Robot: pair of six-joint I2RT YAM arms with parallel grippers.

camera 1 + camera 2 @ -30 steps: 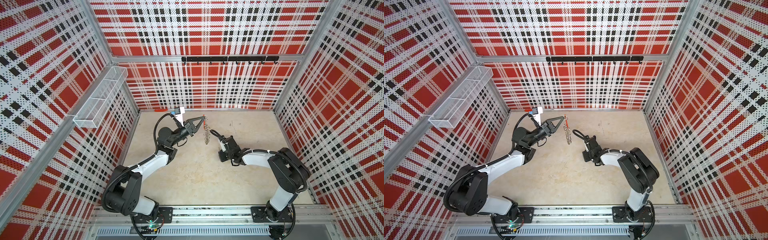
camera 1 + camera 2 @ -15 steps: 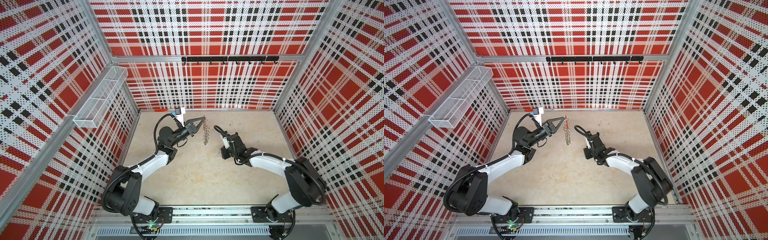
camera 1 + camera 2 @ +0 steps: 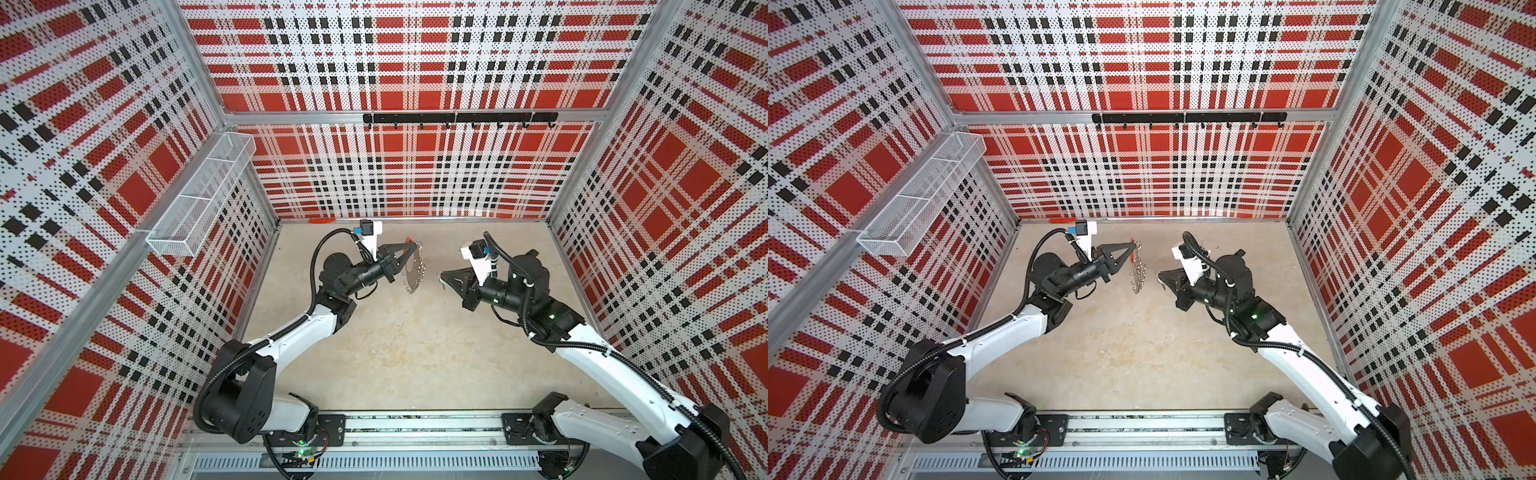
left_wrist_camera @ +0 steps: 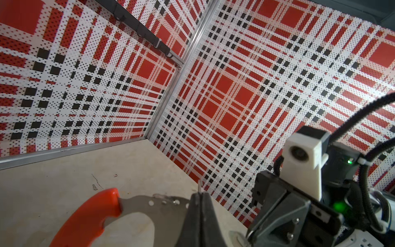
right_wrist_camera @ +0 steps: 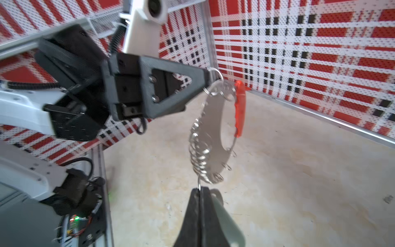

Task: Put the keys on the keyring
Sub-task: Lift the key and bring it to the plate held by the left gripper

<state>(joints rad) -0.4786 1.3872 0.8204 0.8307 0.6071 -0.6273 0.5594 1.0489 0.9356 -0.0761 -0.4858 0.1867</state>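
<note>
A: Far left first?
B: Only a wire basket (image 3: 199,199) on the left wall, well above the table (image 3: 415,353).
A: Then the left gripper (image 3: 411,248)?
B: Up off the table, clenched on the top edge of the keyring (image 3: 415,272), just beside its red section (image 5: 240,107). Hanging edge-on below the fingertips, clear of the table, fringed with small wire loops (image 5: 199,158).
A: And further right?
B: Next, the right gripper (image 3: 444,277), level with the hoop's lower part, pointed at it, near but apart in both top views. Pinched tight on the keys (image 5: 226,220), with a thin wire ring (image 5: 199,181) poking from the tips and the pale teal tag alongside one finger. Key blade itself hidden.
A: Ring against the hoop?
B: Overlapping its lowest loops in the right wrist view. Touching or not, cannot tell.
</note>
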